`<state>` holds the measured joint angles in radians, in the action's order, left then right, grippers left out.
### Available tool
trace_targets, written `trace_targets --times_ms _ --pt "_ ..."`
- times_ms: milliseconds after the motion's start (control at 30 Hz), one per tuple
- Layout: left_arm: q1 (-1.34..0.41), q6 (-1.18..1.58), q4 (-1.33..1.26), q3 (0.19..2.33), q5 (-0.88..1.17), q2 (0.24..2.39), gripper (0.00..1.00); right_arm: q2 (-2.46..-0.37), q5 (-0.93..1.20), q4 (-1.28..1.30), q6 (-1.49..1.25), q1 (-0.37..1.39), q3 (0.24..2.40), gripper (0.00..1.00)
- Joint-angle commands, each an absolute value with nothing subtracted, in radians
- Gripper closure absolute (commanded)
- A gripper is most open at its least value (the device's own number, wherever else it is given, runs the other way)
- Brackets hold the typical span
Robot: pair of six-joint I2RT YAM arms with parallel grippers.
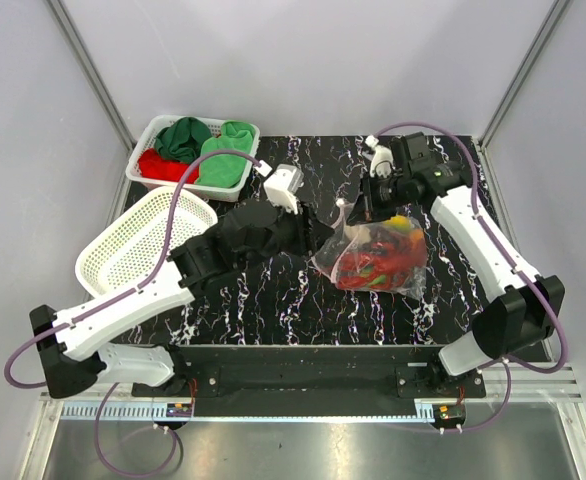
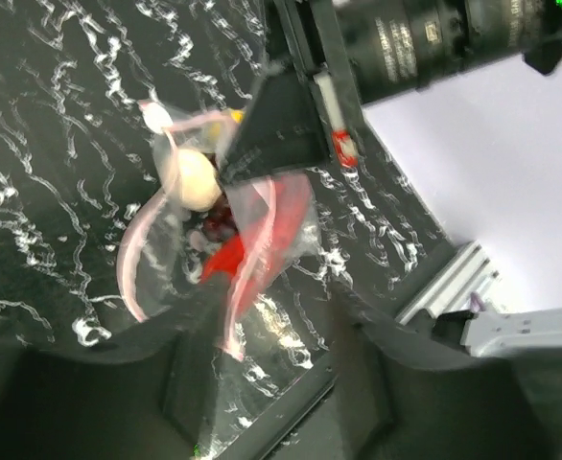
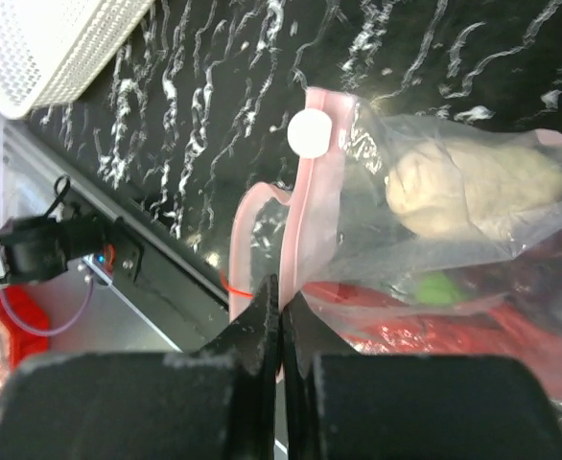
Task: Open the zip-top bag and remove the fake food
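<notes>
The zip-top bag (image 1: 378, 258) rests mid-surface (image 1: 273, 310), stuffed with fake food (image 1: 368, 270) (red and yellow-green pieces show through). The right gripper (image 3: 281, 316) is clamped tight on its pink zip strip — the left gripper (image 2: 281, 326), jaws apart, straddles the bag's left edge.

I can't read any text from here. There's small white lettering on the black motor housing (image 2: 425, 38) in my left wrist view, but it's too blurred to read.
</notes>
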<state>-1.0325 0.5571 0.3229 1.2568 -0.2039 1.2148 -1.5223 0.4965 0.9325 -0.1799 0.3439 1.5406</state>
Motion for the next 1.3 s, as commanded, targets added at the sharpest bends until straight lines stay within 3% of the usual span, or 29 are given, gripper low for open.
trace_targets --times_ms 0,200,467,600,867,1200,1267 --pt "-0.928 0.578 0.290 1.201 -0.039 1.184 0.61 -1.448 0.591 0.789 -0.212 0.362 1.497 1.00" --pt "-0.902 0.540 0.170 1.126 0.114 1.241 0.57 -1.443 0.656 0.770 -0.232 0.371 1.503 1.00" --pt "-0.899 0.561 0.164 1.138 0.143 1.384 0.64 -1.420 0.681 0.755 -0.239 0.374 1.486 1.00" --pt "-0.890 0.552 0.144 1.098 0.141 1.388 0.53 -1.407 0.706 0.743 -0.241 0.374 1.467 1.00" --pt "-0.884 0.543 0.136 1.094 0.281 1.453 0.44 -1.394 0.741 0.721 -0.249 0.374 1.447 1.00" --pt "-0.885 0.534 0.135 1.074 0.313 1.502 0.59 -1.387 0.758 0.707 -0.249 0.374 1.428 1.00" --pt "-0.884 0.538 0.114 1.071 0.344 1.511 0.55 -1.385 0.758 0.706 -0.250 0.374 1.427 1.00"
